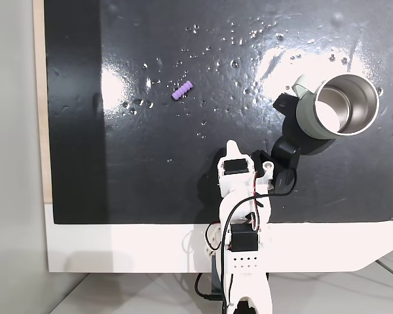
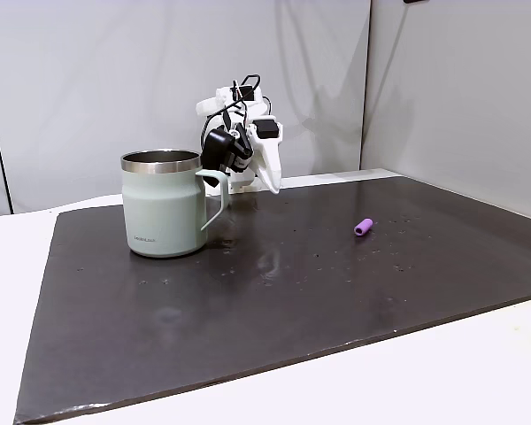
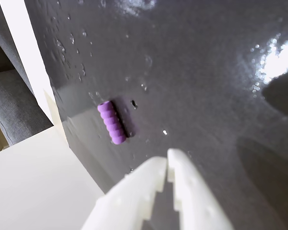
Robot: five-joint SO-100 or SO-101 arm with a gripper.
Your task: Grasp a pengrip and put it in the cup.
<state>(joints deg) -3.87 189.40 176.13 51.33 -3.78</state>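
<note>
The gripper (image 3: 167,165), fingers pressed together and empty, hangs above the mat (image 1: 150,170) aimed toward the pengrip (image 3: 111,123), the cup (image 1: 334,104) well apart, waiting

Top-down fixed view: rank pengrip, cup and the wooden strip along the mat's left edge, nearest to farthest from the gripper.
From the gripper:
1. pengrip, up and to the left.
2. cup, to the right; its near wall is only a little farther, so 1 and 2 are a close call.
3. wooden strip, far left, clearly farthest.
</note>
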